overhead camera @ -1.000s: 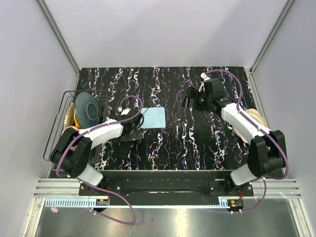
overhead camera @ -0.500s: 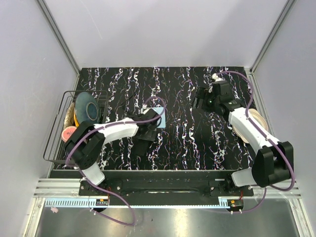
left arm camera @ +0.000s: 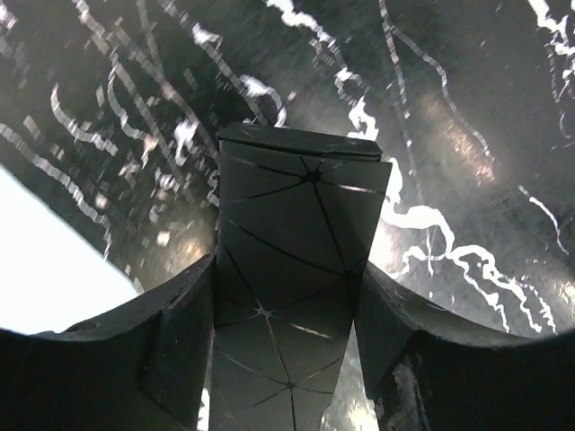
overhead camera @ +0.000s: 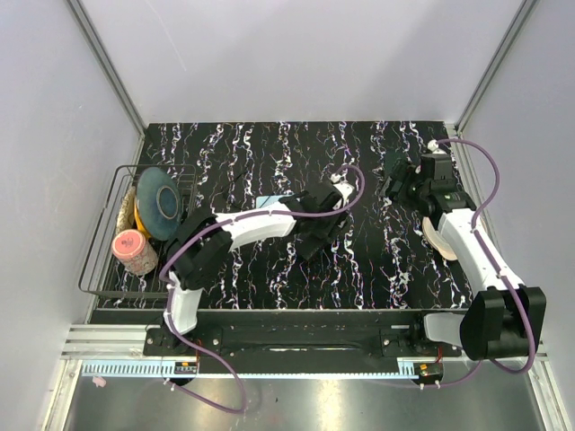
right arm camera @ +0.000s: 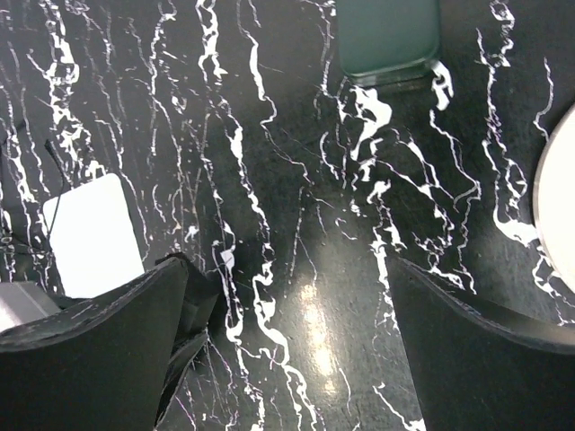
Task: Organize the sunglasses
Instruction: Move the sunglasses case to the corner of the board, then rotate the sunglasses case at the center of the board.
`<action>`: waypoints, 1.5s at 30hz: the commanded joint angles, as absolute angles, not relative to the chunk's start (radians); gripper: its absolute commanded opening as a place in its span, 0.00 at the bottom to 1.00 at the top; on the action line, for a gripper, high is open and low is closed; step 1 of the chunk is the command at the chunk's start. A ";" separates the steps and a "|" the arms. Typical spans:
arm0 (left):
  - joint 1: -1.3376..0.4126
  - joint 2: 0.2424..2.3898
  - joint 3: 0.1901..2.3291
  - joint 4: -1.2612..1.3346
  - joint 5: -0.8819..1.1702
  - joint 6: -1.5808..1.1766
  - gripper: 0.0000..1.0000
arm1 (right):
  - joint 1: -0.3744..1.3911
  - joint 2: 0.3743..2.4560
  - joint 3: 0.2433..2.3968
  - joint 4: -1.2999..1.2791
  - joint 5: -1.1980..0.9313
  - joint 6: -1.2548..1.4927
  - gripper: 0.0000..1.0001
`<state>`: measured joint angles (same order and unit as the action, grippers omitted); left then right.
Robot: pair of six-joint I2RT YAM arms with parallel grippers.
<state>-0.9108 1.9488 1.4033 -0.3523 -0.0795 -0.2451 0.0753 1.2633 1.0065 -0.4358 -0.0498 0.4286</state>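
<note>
Dark sunglasses lie by the blue cloth, at the left edge of the right wrist view. A black faceted folding case point(left arm camera: 296, 224) sits between my left gripper's point(left arm camera: 287, 296) jaws, which press on both its sides; the gripper is shut on it. From above, that gripper point(overhead camera: 314, 235) hangs over the middle of the black marbled table point(overhead camera: 269, 153). The same case point(right arm camera: 190, 310) shows at the left edge of the right wrist view. My right gripper point(right arm camera: 287, 341) is open with only bare table between its fingers, at the back right point(overhead camera: 395, 184). A dark green flat case point(right arm camera: 388, 36) lies just beyond it.
A pale blue cloth point(overhead camera: 269, 202) lies left of centre, partly under the left arm. A wire rack point(overhead camera: 101, 242) at the left edge holds a grey-blue plate point(overhead camera: 160, 202) and a pink jar point(overhead camera: 135, 251). A white plate point(overhead camera: 442, 241) lies under the right arm.
My left arm swung right from the blue cloth to the table's middle, carrying the black case in its jaws. My right arm drew back toward the right edge, still open.
</note>
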 commanded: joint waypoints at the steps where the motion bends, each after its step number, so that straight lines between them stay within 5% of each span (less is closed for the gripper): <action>1: -0.913 2.031 1.497 -0.253 0.052 -0.143 0.51 | 0.054 1.226 0.997 -0.462 -0.023 0.449 1.00; 13: -0.917 2.033 1.456 -0.146 0.103 -0.221 0.79 | 0.040 1.229 1.008 -0.480 -0.018 0.460 1.00; 21: -0.907 1.791 1.323 -0.072 0.029 -0.276 0.82 | 0.038 1.276 1.003 -0.460 -0.116 0.445 1.00; 23: -0.899 1.732 1.248 -0.048 0.002 -0.293 0.82 | 0.040 1.301 0.991 -0.414 -0.172 0.428 0.93; 29: -0.900 1.559 1.068 -0.023 0.069 -0.345 0.61 | 0.084 1.439 1.017 -0.362 -0.242 0.446 0.49; 34: -0.907 1.525 0.925 0.052 0.164 -0.425 0.47 | 0.123 1.531 1.106 -0.353 -0.039 0.453 0.39; 45: -0.948 1.548 0.796 0.169 0.212 -0.502 0.43 | 0.023 1.971 1.534 -0.399 0.201 0.388 0.26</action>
<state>-0.9257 1.5280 0.8040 0.0479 0.1627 -0.4633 0.0475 1.8450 1.3785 -0.3977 0.1085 0.4267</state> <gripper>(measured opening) 0.437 0.286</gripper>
